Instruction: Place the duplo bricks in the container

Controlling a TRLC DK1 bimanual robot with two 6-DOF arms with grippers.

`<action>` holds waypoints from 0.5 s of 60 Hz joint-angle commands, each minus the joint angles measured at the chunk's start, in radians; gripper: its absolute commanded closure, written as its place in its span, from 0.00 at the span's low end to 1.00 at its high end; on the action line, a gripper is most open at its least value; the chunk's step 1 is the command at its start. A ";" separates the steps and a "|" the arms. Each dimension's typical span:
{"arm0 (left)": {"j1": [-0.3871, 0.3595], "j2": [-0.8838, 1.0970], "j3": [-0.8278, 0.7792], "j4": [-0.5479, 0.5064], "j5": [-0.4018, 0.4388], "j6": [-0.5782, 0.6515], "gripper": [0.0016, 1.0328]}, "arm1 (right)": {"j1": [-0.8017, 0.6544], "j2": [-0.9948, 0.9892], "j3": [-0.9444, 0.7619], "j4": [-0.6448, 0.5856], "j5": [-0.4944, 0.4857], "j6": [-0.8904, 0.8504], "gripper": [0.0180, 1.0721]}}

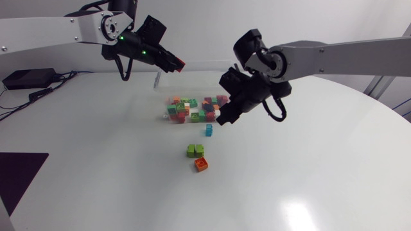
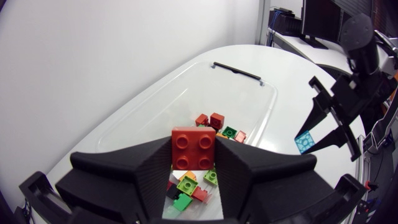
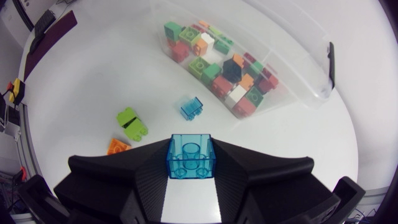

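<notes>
Left end effector (image 2: 194,155) clamps red brick (image 2: 194,147); right end effector (image 3: 191,160) clamps blue brick (image 3: 191,154).

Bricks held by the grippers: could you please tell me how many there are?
2: a red brick in the left gripper, a blue brick in the right gripper.

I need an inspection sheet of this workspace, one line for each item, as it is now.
Surface: white round table, glossy.
Job's things: clear container holds many mixed bricks; loose blue brick, two green bricks and orange brick lie on the table before it.
Clutter: dark mat at the table's rim.
Grippers: left gripper shut on red brick, over the container; right gripper shut on held blue brick, beside the container.
Cables: black cable loops at both wrists; black box with cables at the left rim.
Surroundings: white wall behind the table; desk with monitor beyond it.
</notes>
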 commanded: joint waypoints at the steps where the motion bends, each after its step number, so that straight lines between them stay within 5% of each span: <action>1: 0.004 0.064 0.100 0.018 -0.015 -0.056 0.73 | 0.005 -0.036 0.033 -0.028 -0.005 0.029 0.72; 7: -0.003 0.116 0.168 0.035 -0.046 -0.090 0.69 | 0.008 -0.059 0.062 -0.034 -0.007 0.043 0.72; 11: -0.011 0.143 0.206 0.040 -0.107 -0.112 0.56 | 0.008 -0.067 0.085 -0.030 -0.007 0.055 0.72; 14: -0.014 0.145 0.209 0.058 -0.138 -0.129 0.31 | 0.008 -0.072 0.103 -0.024 -0.007 0.060 0.72; 15: -0.014 0.143 0.205 0.075 -0.160 -0.135 0.15 | 0.008 -0.075 0.110 -0.017 -0.009 0.063 0.72; 17: -0.014 0.136 0.192 0.096 -0.183 -0.141 0.05 | 0.008 -0.076 0.120 -0.005 -0.012 0.072 0.72; 30: 0.009 -0.051 -0.023 0.244 -0.213 -0.142 0.05 | 0.008 -0.026 0.232 0.072 -0.012 0.112 0.72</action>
